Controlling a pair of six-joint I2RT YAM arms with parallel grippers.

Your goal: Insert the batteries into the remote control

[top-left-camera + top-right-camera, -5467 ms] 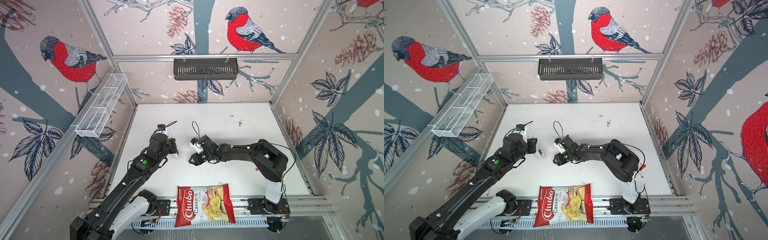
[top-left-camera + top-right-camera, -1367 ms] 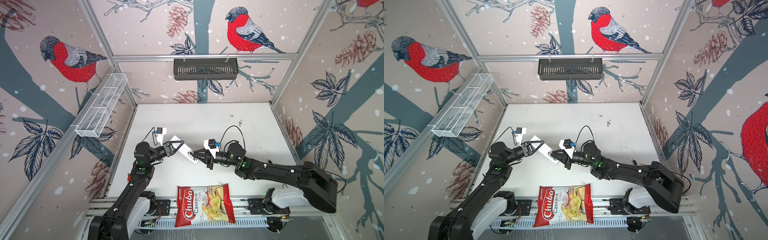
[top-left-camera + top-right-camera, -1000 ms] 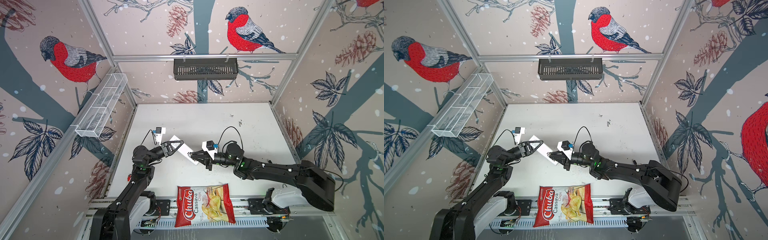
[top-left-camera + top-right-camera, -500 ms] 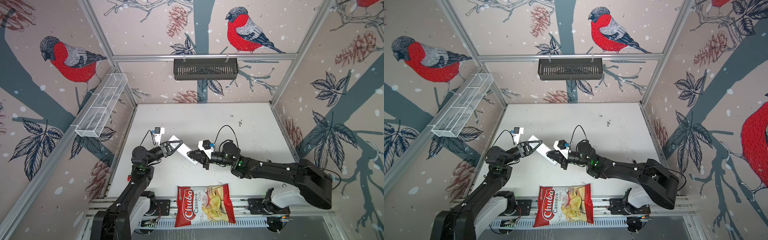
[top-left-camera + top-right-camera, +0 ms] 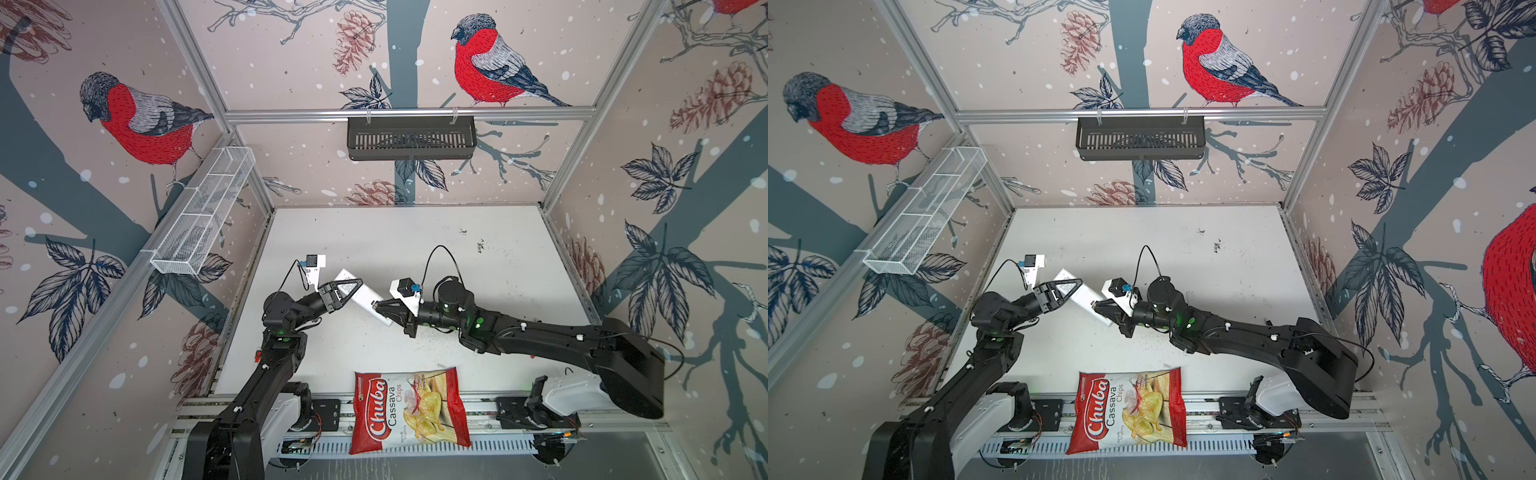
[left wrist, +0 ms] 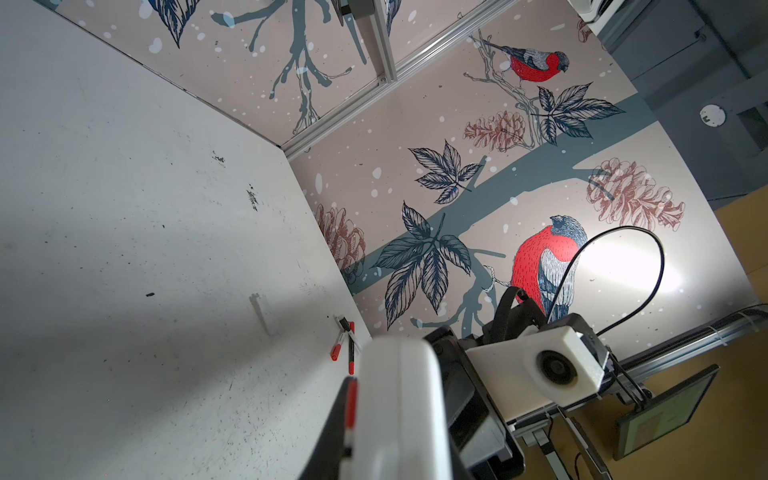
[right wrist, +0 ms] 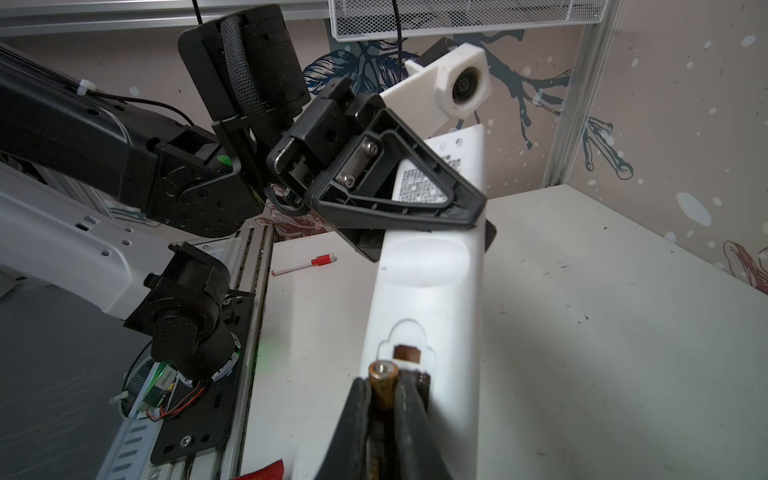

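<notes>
The white remote control (image 5: pixel 365 296) (image 5: pixel 1084 297) hangs tilted above the table, plain back up. My left gripper (image 5: pixel 353 286) (image 5: pixel 1073 286) is shut near its far end, and in the left wrist view the remote control (image 6: pixel 399 399) fills the gap of that gripper (image 6: pixel 397 436). My right gripper (image 7: pixel 382 386) is shut on a battery (image 7: pixel 381 374) whose gold-copper end points at the open compartment (image 7: pixel 407 353) in the remote's near end (image 7: pixel 432 291). In both top views the right gripper (image 5: pixel 376 305) (image 5: pixel 1096 308) touches the remote's lower end.
A Chuba chips bag (image 5: pixel 409 409) lies on the front rail. Red-capped markers (image 6: pixel 345 347) lie by the right wall, another marker (image 7: pixel 307 264) near the left arm's base. A black basket (image 5: pixel 411 137) hangs on the back wall, a wire basket (image 5: pixel 203 216) on the left wall.
Over the last second my right gripper has stayed with the battery at the remote's end. The left gripper has kept the remote nearly still.
</notes>
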